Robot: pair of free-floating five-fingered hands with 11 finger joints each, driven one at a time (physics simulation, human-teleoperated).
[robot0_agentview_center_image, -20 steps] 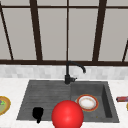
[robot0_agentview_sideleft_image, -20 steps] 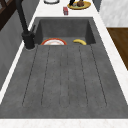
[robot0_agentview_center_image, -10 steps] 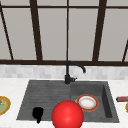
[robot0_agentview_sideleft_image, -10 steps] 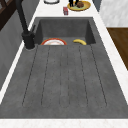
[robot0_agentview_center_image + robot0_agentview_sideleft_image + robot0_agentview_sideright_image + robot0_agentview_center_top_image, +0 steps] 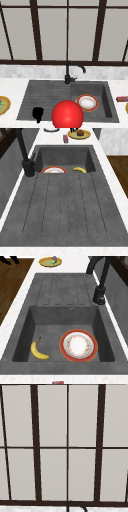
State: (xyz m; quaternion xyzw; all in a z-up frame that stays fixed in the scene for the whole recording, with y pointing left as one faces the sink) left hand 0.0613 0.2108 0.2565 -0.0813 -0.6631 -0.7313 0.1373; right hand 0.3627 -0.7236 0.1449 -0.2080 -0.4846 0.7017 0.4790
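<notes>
a black faucet (image 5: 68,75) stands behind the sink (image 5: 25,331); right of the sink, a small red item (image 5: 122,99) lies on the counter; left of it, a yellow plate (image 5: 3,105); a big red ball (image 5: 67,115) hangs before the sink's front edge, partly covering the red-rimmed plate (image 5: 78,345), white-centred, flat in the basin beside a yellow banana (image 5: 38,351); the left hand (image 5: 37,113) hovers in front of the sink's drainboard, whether its fingers are curled i cannot tell.

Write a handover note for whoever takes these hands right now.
Left hand: in the air before the drainboard's front edge, left of a red ball in the front view, touching nothing visible.
Sink basin: a red-rimmed plate and a banana lie apart on its floor.
Faucet: behind the basin, no water seen.
</notes>
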